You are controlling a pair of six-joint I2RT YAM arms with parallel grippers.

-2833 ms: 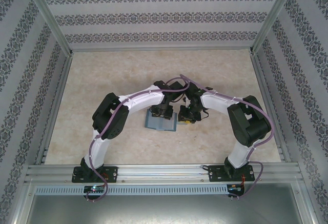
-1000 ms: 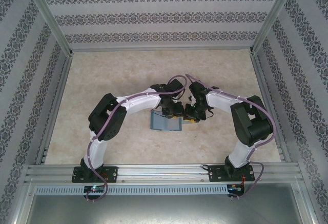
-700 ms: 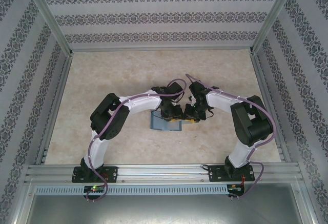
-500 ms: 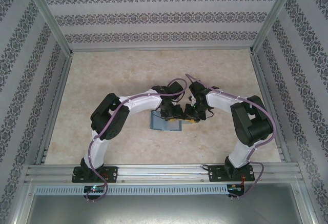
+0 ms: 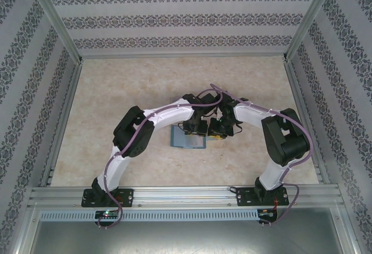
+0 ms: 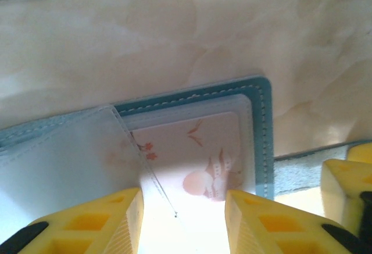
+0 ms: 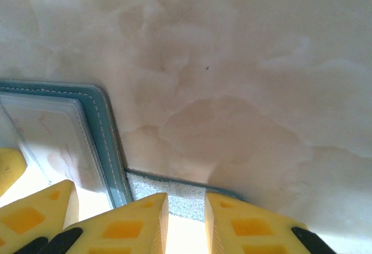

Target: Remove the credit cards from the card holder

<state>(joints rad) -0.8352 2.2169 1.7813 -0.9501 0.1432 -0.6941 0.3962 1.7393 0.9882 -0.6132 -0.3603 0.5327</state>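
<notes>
Beige marbled table [image 5: 116, 91]. On it, open flat, a small teal soft card holder [image 5: 185, 140]. Inside the holder, in a clear plastic sleeve [image 6: 186, 108], a pale credit card [image 6: 203, 155] with pink drawing. Above the holder, left gripper [image 6: 181, 199], jaws apart astride this card. At the holder's right edge, right gripper [image 7: 185, 204] over the grey strap tab [image 7: 174, 187], jaws nearly together; pinching or not, cannot tell. Best: pin the tab, draw the card straight out.
</notes>
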